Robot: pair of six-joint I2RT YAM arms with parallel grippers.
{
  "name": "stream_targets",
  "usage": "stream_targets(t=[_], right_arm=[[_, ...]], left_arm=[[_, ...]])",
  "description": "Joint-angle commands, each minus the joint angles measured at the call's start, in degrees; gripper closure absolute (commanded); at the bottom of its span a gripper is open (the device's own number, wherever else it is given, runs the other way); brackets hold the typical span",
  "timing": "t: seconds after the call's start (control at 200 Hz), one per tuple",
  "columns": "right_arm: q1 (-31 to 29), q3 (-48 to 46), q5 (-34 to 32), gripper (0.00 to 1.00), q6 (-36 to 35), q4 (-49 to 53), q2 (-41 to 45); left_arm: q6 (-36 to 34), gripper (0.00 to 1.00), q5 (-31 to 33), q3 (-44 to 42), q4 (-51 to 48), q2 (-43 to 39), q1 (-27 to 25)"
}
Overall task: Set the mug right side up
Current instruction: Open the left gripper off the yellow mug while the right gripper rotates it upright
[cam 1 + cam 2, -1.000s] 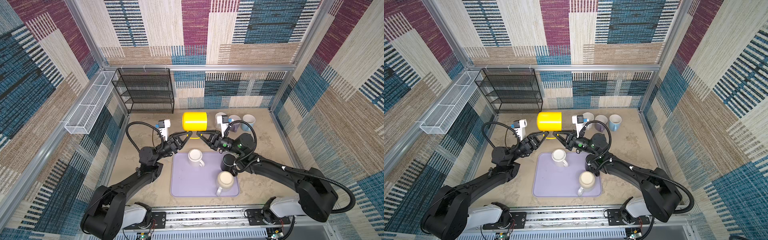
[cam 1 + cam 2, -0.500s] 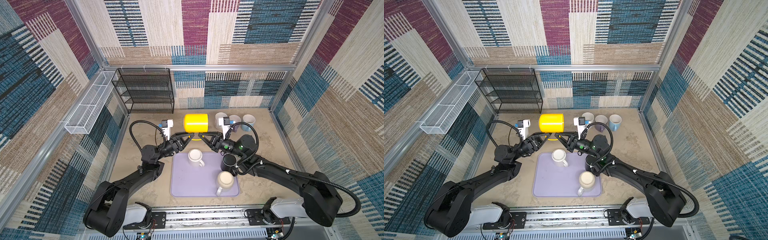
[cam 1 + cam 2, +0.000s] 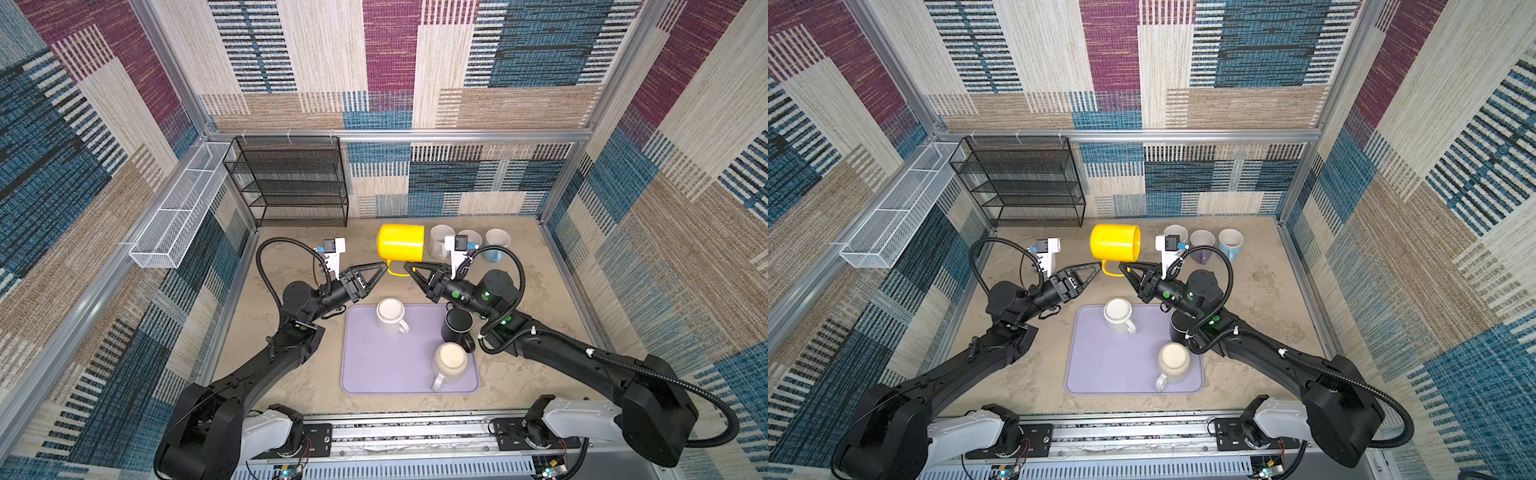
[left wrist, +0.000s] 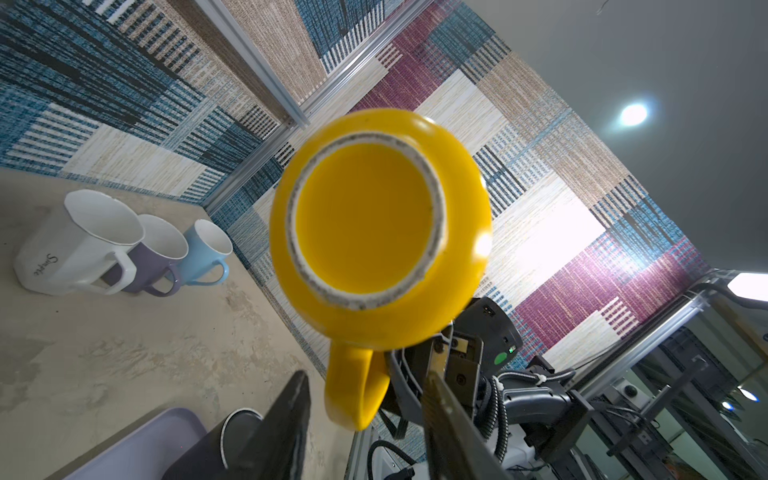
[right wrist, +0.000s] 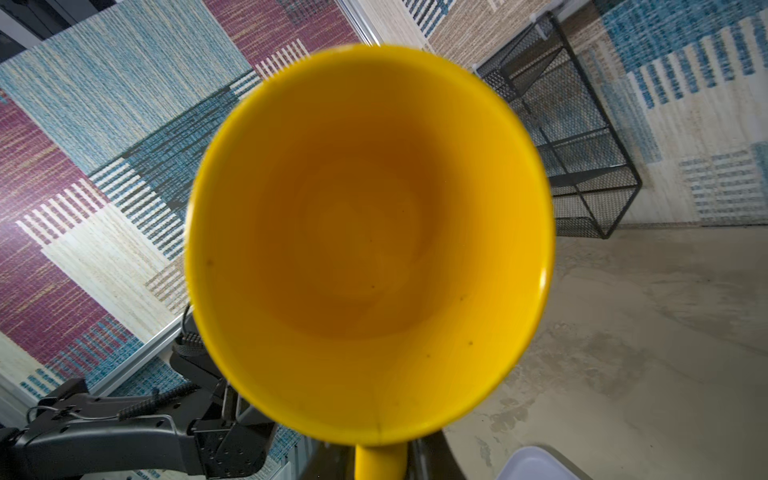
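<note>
The yellow mug [image 3: 401, 248] [image 3: 1115, 243] hangs in the air on its side above the back of the table, handle pointing toward the front. Its base faces the left wrist camera [image 4: 365, 220] and its mouth faces the right wrist camera [image 5: 370, 241]. My right gripper [image 3: 409, 267] [image 5: 380, 465] is shut on the handle [image 5: 380, 459]. My left gripper [image 3: 381, 266] [image 4: 370, 415] is open. Its fingers [image 4: 291, 415] stand on either side of the handle [image 4: 357, 386] with a gap on each side.
A purple mat [image 3: 374, 365] at the front holds a white mug [image 3: 390, 316], a black mug [image 3: 457, 324] and a cream mug [image 3: 451, 361]. White, purple and blue mugs [image 3: 469, 240] stand at the back right. A black wire rack [image 3: 291, 183] stands at the back, and a white wire basket [image 3: 178, 216] hangs on the left wall.
My left gripper was shut on the handle a second ago and has since opened off it. The mug stays in my right gripper and has shifted slightly right.
</note>
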State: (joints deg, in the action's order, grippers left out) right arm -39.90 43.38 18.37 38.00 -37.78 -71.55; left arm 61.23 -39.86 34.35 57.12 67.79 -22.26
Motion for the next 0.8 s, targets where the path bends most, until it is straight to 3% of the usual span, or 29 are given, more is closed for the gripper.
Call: stream_targets(t=[0.0,0.225,0.361,0.796], right_arm=[[-0.09,-0.20,-4.86,1.00,-2.73,-1.29,1.26],[-0.09,0.38,-8.70,1.00,-4.61,3.15,1.86],[-0.09,1.57,-12.68,1.00,-6.37,8.07,1.69],[0.00,6.97,-25.11,1.00,-12.20,24.19,1.04]], left_arm=[[-5.75,0.55,1.88,0.96,-8.43,-1.64,-0.16],[-12.62,0.56,6.01,4.02,-24.34,-4.33,-1.48],[-15.24,0.63,9.14,5.50,-30.05,-4.32,-2.31],[-22.07,0.70,19.82,10.66,-48.11,-4.58,-5.10]])
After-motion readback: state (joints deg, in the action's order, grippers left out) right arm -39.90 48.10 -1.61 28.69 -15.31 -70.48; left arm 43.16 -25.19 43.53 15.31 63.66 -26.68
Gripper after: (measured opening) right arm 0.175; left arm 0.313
